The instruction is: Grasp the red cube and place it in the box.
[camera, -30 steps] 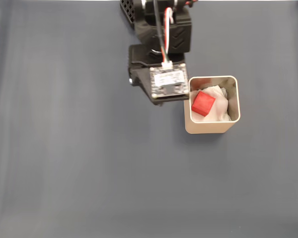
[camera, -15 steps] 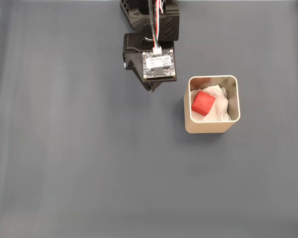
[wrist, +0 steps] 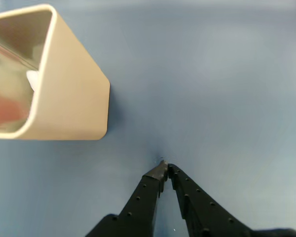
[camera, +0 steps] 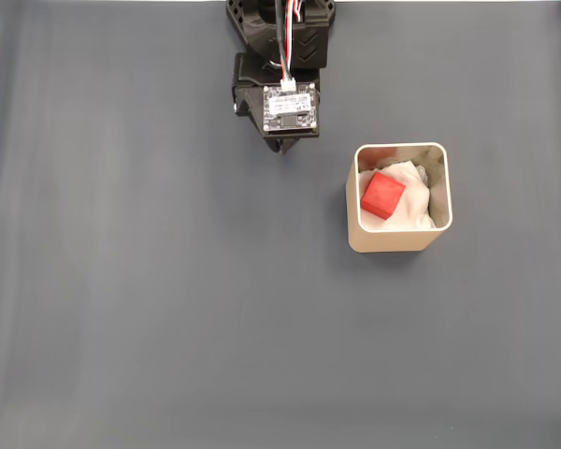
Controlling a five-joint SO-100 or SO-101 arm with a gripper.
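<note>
Task essentially done, judging by the layout: red cube (camera: 383, 195) lying inside the box (camera: 398, 241), resting on the white padding (camera: 414, 208) toward the left side of the box in the fixed view. In the wrist view, only a blurred reddish patch on the inner wall of the box (wrist: 74, 94), likely the cube or its reflection. Fingers (wrist: 165, 169) pressed together at the tips, holding nothing, hanging over bare grey table (camera: 168, 309) beside the box and apart from it. In the fixed view, arm (camera: 282, 65) tucked up near the top edge, well clear of the box. Nothing left of the placing; at most, parking the arm at rest.
</note>
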